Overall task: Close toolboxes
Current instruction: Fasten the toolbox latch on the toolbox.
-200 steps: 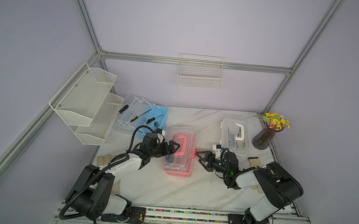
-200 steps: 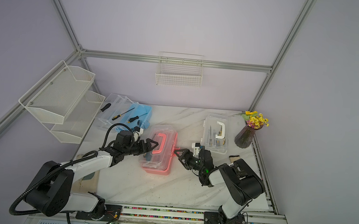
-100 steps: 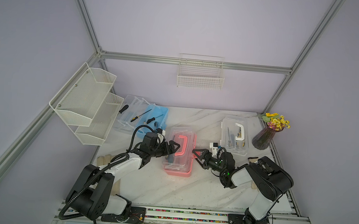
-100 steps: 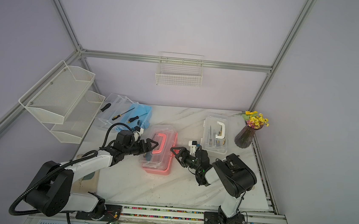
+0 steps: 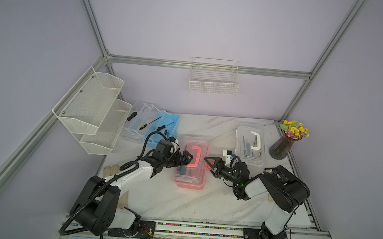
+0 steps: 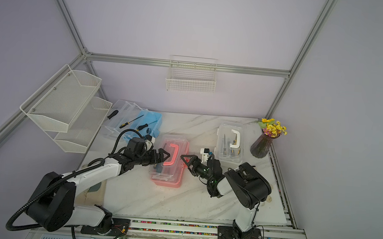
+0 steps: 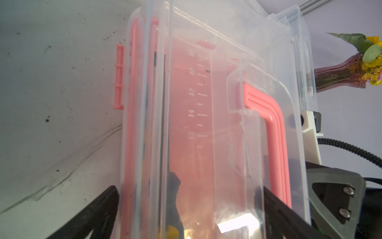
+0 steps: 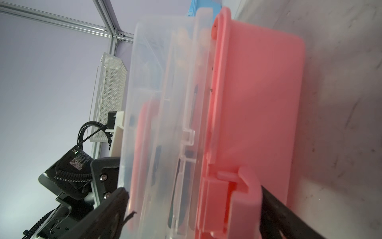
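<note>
Pink toolbox [image 5: 190, 165] sits mid-table, clear lid lying down on its base, handle flat on top. My left claw [image 5: 187, 158] is at its 9 o'clock and my right claw [image 5: 208, 165] at its 3 o'clock. Both are spread wide, pinching nothing.

Wrist views show each claw turned so one jaw is over the lid and the other low by the base. I judge that is so I can squeeze lid onto base from both long sides. Pink clasp [image 8: 237, 186] sits between my right jaws; can't tell if it's snapped.

White toolbox [image 5: 250, 144] is at table 2 o'clock, lid down, just beside the vase [image 5: 280, 149]. Blue toolbox [image 5: 165, 127] at 10 o'clock lies wide open. Screwdrivers [image 5: 151, 123] lie across its lid and base and would probably block closing. So that box is not done.
</note>
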